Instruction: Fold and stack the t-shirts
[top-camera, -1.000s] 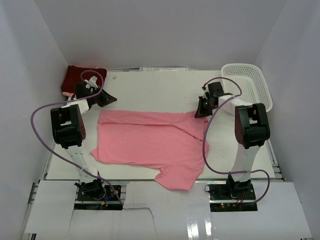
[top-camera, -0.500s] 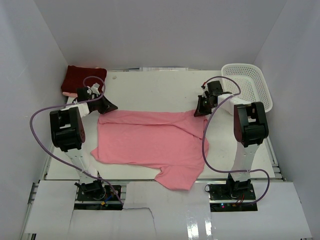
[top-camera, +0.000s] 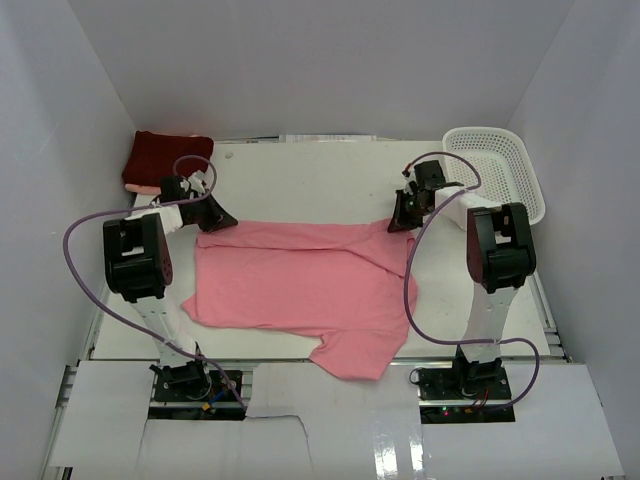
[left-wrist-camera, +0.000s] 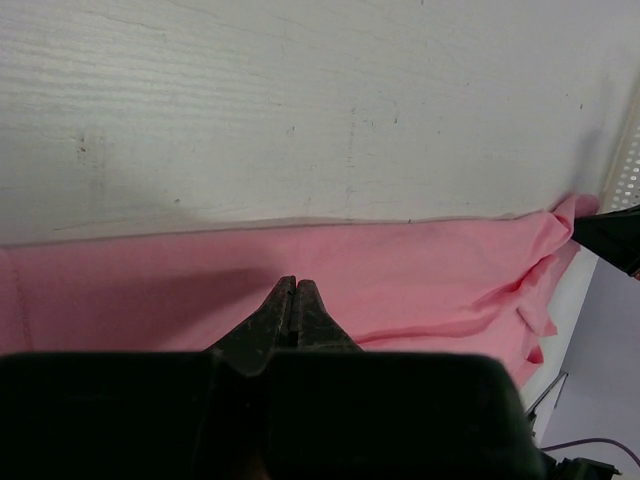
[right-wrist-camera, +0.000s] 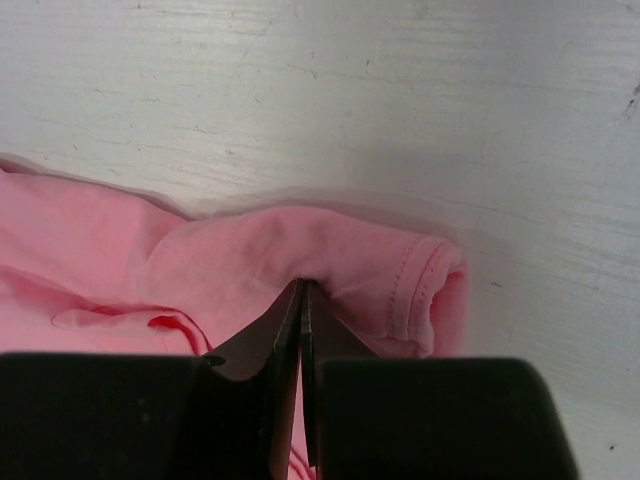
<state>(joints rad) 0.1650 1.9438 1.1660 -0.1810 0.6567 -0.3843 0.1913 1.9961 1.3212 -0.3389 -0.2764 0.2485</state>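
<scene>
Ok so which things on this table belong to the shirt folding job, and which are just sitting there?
Part of the job:
- pink t-shirt, spread out mid-table
- maroon t-shirt, folded, far left corner

Just lying about:
- white mesh basket, far right corner

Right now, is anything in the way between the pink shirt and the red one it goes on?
Just the left gripper, sitting between the pink shirt's far-left corner and the folded red shirt. Otherwise only bare table.
</scene>
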